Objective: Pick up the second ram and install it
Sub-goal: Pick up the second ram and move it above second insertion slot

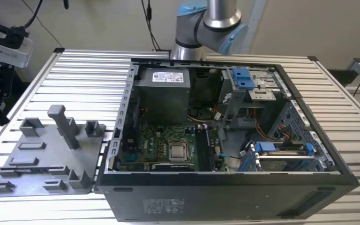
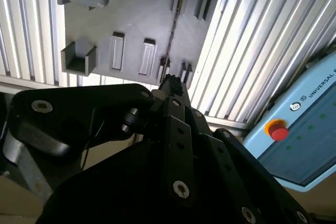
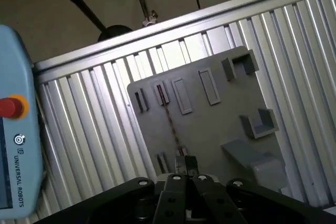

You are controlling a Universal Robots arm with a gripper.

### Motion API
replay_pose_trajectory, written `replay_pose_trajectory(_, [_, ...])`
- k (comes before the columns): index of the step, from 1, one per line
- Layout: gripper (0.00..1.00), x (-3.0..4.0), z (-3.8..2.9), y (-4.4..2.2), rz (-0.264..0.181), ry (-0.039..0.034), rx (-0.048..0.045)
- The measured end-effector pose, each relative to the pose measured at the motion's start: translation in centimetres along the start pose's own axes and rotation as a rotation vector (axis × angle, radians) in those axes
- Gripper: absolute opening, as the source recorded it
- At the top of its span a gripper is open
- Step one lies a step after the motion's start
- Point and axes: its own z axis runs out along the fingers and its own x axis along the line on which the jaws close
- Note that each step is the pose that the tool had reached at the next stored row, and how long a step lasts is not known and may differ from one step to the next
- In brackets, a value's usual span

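- second ram stands on edge in a slot pair of the grey tray, seen as a thin dark line in both wrist views
- it lies straight out past the fingertips, well apart from them, untouched
- gripper looks pressed together at the tips, pinching nothing
- tray sits on the slatted table, far below the fingers
- light blue teach pendant off to one side of the fingers, past the table edge
- exterior view: tray beside the open computer case, arm behind the case
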Motion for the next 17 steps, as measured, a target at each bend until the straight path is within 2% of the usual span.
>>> replay_pose_trajectory(7, [0.12, 0.0, 0.01, 0.01, -0.001, 0.0, 0.0])
replay_pose_trajectory(9, [0.24, 0.0, 0.01, 0.01, -0.002, 0.0, 0.0])
replay_pose_trajectory(12, [0.3, 0.0, 0.01, 0.01, -0.003, 0.0001, 0.0])
replay_pose_trajectory(13, [0.36, 0.0, 0.0, 0.01, -0.003, 0.0001, 0.0])
replay_pose_trajectory(17, [0.36, 0.0, 0.0, 0.01, -0.004, 0.0002, 0.0])
